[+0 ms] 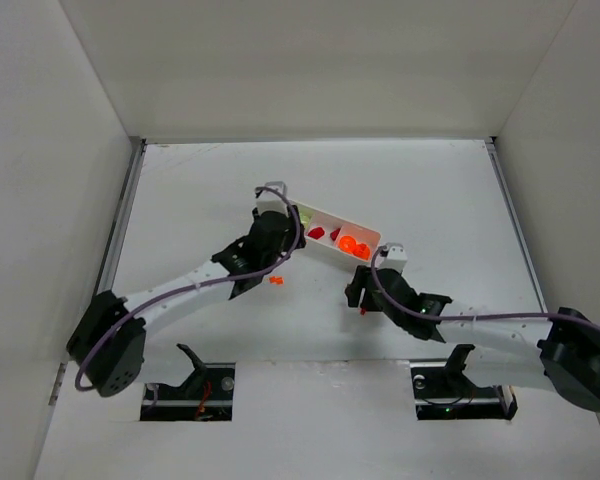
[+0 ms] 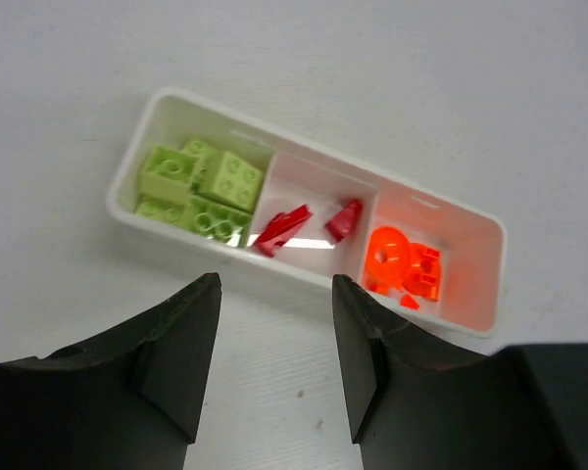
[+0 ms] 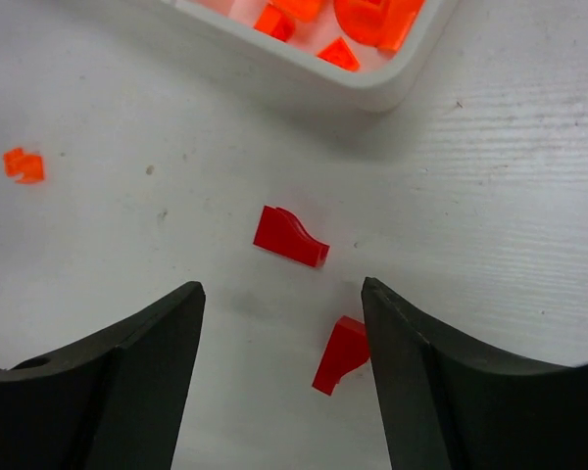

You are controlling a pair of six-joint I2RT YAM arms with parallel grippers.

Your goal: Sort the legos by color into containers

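- A long, shallow white tray [image 2: 475,294] lies at a slant on the table [image 3: 490,176], divided into three square compartments.
- Pale yellow-green blocks [image 2: 201,186], studded and square, are heaped in one end compartment, some tilted.
- Two red pieces [image 2: 282,228] lie apart from each other in the middle compartment.
- Bright orange pieces [image 2: 402,262], one of them a rounded ring, crowd the other end compartment.
- A loose red wedge [image 3: 291,237] lies on the table, near the tray's orange end.
- A second red piece [image 3: 341,354] lies just beside it, farther from the tray.
- A small orange piece [image 3: 24,164] sits alone, well apart from both.
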